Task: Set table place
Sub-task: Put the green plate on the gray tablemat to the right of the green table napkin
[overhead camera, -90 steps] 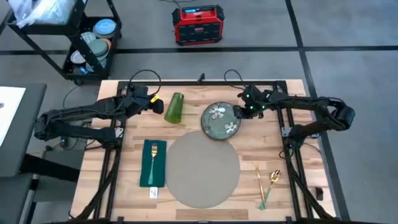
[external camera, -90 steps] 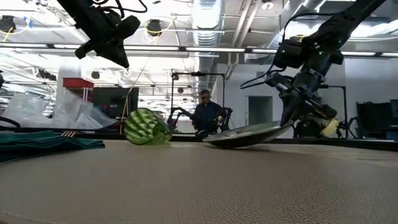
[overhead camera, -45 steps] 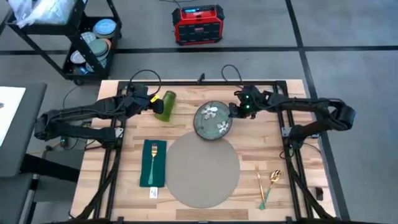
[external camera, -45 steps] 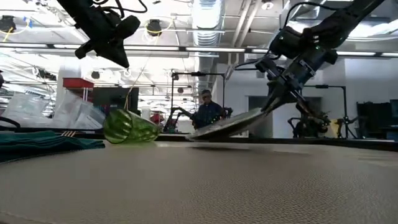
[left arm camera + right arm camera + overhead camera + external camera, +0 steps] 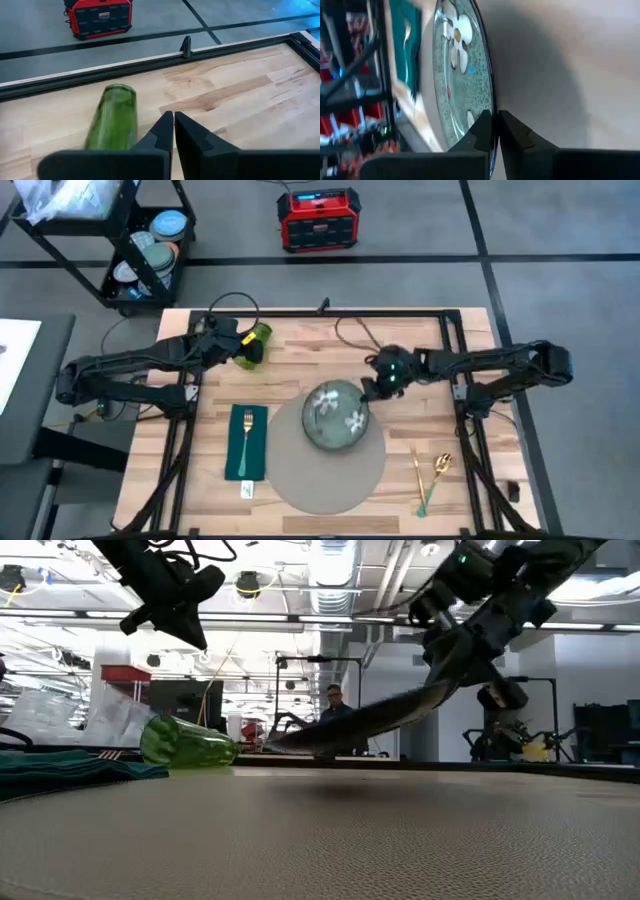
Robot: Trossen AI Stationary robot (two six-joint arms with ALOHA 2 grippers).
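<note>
One plate [image 5: 337, 415], one round grey placemat [image 5: 330, 460], one green glass [image 5: 255, 343], one napkin [image 5: 245, 442] carrying one fork [image 5: 246, 433], and two gold utensils [image 5: 430, 475] are on the worktop [image 5: 430, 345]. The right gripper [image 5: 368, 388] clamps the plate's rim; the plate hangs tilted above the placemat's far part, clear of its surface. The placemat lies flat near the worktop's front edge, between napkin and utensils, mostly uncovered. The left gripper [image 5: 173, 120] has its fingers pressed together, empty, just beside the glass, which lies on its side.

table [image 5: 420, 345]: wooden | on it: placemat [image 5: 300, 470], napkin [image 5: 246, 445], green glass [image 5: 254, 343] on its side, 2 utensils [image 5: 430, 475]
</note>
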